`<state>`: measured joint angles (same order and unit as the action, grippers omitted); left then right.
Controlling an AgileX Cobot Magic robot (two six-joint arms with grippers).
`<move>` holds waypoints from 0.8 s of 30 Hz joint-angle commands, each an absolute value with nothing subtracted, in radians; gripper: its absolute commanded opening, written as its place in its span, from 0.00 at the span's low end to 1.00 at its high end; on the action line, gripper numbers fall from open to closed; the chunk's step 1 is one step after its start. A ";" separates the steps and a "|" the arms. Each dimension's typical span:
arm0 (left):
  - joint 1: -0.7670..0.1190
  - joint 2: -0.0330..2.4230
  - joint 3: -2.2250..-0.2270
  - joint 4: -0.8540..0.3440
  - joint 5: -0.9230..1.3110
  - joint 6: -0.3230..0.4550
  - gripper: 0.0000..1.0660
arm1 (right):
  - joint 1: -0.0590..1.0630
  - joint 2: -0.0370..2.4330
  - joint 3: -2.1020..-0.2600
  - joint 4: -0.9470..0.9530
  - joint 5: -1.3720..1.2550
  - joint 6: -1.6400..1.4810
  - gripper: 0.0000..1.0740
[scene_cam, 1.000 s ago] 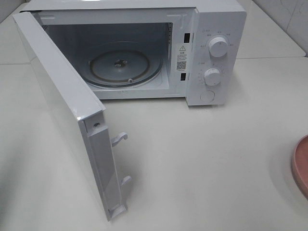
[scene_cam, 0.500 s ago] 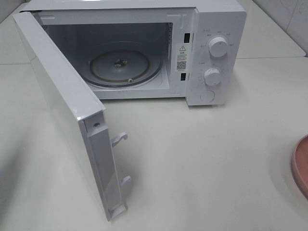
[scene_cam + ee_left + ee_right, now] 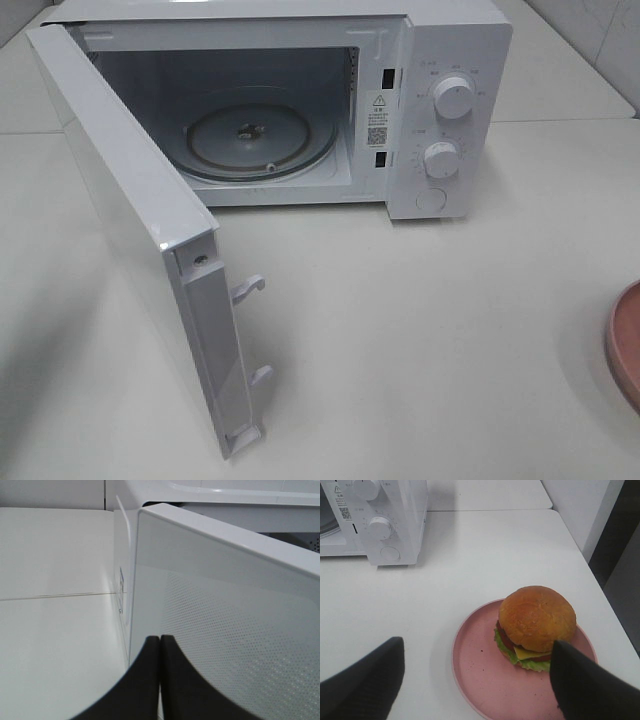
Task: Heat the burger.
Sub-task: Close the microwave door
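My right jaws (image 3: 477, 680) hang wide and empty over the glossy golden-bunned burger (image 3: 536, 627) on its pink round plate (image 3: 485, 680), lower right; left jaws (image 3: 160, 680) are shut, empty. I should descend centred and squeeze gently.

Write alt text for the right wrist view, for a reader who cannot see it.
A burger sits on a pink plate on a white table, apart from the open right hand, whose dark fingers frame the plate. A white microwave with two knobs stands beyond.
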<state>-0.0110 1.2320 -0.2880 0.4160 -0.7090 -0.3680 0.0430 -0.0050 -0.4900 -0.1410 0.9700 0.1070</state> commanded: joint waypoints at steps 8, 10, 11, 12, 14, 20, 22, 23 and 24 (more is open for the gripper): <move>-0.110 1.384 -0.308 0.390 -0.816 -0.347 0.00 | 0.035 -0.033 -0.490 -0.141 0.964 0.105 0.71; -0.141 1.401 -0.308 0.317 -0.826 -0.314 0.00 | 0.035 -0.033 -0.490 -0.141 0.964 0.105 0.71; -0.168 1.418 -0.308 0.275 -0.842 -0.278 0.00 | 0.035 -0.033 -0.490 -0.141 0.964 0.105 0.71; -0.168 1.418 -0.308 0.275 -0.842 -0.278 0.00 | 0.035 -0.033 -0.490 -0.141 0.964 0.105 0.71; -0.210 1.444 -0.308 0.244 -0.863 -0.237 0.00 | 0.035 -0.033 -0.490 -0.141 0.964 0.105 0.71; -0.273 1.478 -0.316 0.197 -0.868 -0.223 0.00 | 0.035 -0.033 -0.490 -0.142 0.964 0.105 0.71; -0.286 1.483 -0.320 0.197 -0.868 -0.223 0.00 | 0.035 -0.033 -0.490 -0.142 0.964 0.105 0.71; -0.311 1.492 -0.334 0.198 -0.870 -0.222 0.00 | 0.035 -0.033 -0.490 -0.142 0.964 0.105 0.71; -0.335 1.501 -0.351 0.196 -0.870 -0.222 0.00 | 0.035 -0.033 -0.490 -0.142 0.964 0.105 0.71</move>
<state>-0.3020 1.4940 -0.3220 0.2000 -0.8510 -0.2260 0.0430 -0.0050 -0.4900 -0.1410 0.9700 0.1070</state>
